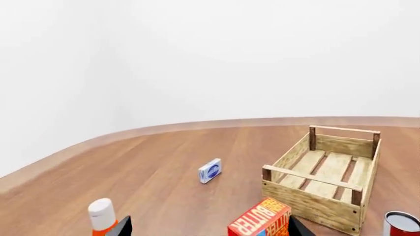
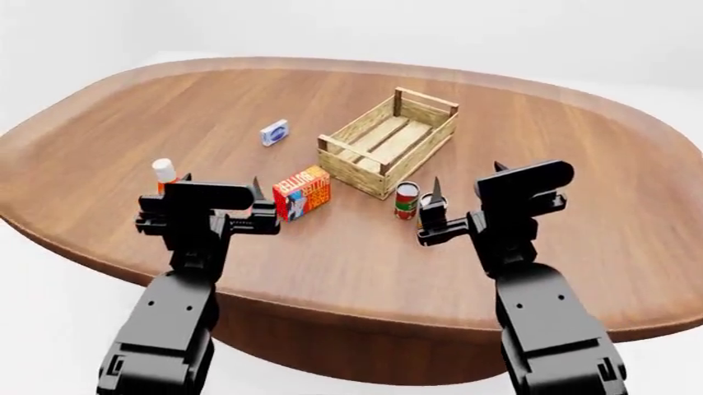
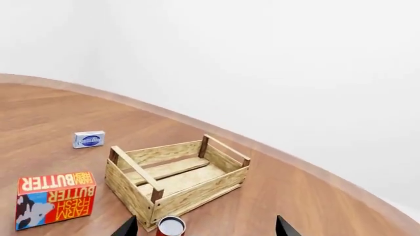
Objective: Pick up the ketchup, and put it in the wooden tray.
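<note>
We see the ketchup (image 2: 165, 172) standing upright near the left edge of the brown wooden worktop (image 2: 571, 164): a slim orange-red bottle topped by a white cap, most of its body hidden behind the left claw (image 2: 220, 191) in the head view, so we cannot make out any label. In the left wrist view only its cap and a sliver of orange shoulder (image 1: 102, 215) show, just beside one dark fingertip (image 1: 122, 227). The left claw hovers close to the bottle with its fingers spread apart and nothing between them; we cannot tell whether a finger touches the bottle. The wooden tray (image 2: 393, 141) sits toward the middle of the worktop, closer to the far edge, well apart from the ketchup: a pale slatted crate with low sides, darker corner posts and gaps between its floor boards (image 3: 176, 176), with nothing in it. Between bottle and tray stands a red-and-yellow butter box (image 2: 302, 192), just off the tray's near corner. A small can (image 2: 407, 200) with a red label stands near the tray's near side, right in front of the right claw (image 2: 462, 206), whose fingers (image 3: 281, 226) are likewise held apart around empty air. A small blue-and-white packet (image 2: 275, 132) lies farther back, left of the tray.
</note>
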